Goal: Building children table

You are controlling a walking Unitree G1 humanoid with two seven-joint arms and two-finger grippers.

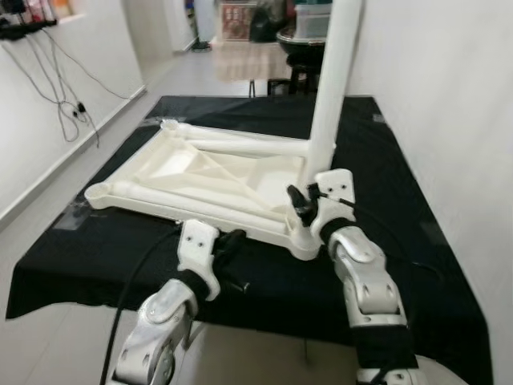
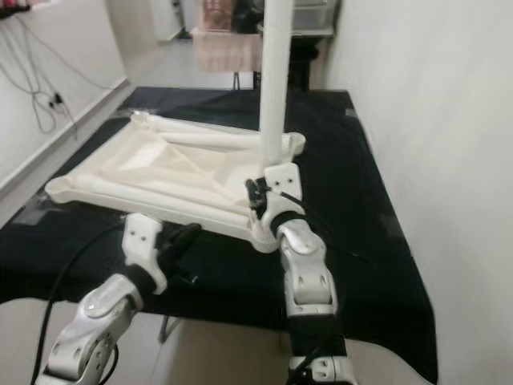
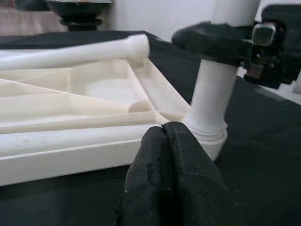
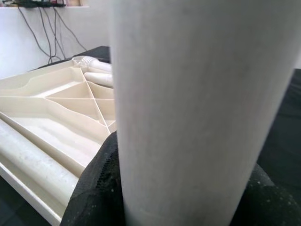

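Observation:
A cream plastic children's table top (image 1: pixel 200 172) lies upside down on the black-covered table (image 1: pixel 385 160). One white leg (image 1: pixel 333 88) stands upright in the top's near right corner socket. My right gripper (image 1: pixel 304 204) is shut on this leg just above the socket, with a black finger (image 4: pixel 94 188) on each side of it. Three loose legs (image 1: pixel 240 146) (image 1: pixel 160 196) lie on the underside, two along its far edge and one along its near edge. My left gripper (image 3: pixel 163 129) is shut with nothing in it, its tips close to the top's near rim, left of the upright leg (image 3: pixel 209 99).
A white wall runs along the table's right side. Cables (image 1: pixel 68 96) hang on the left wall above the bare floor. Dark furniture (image 1: pixel 300 44) stands beyond the table's far end. Black cloth lies bare to the right of the table top.

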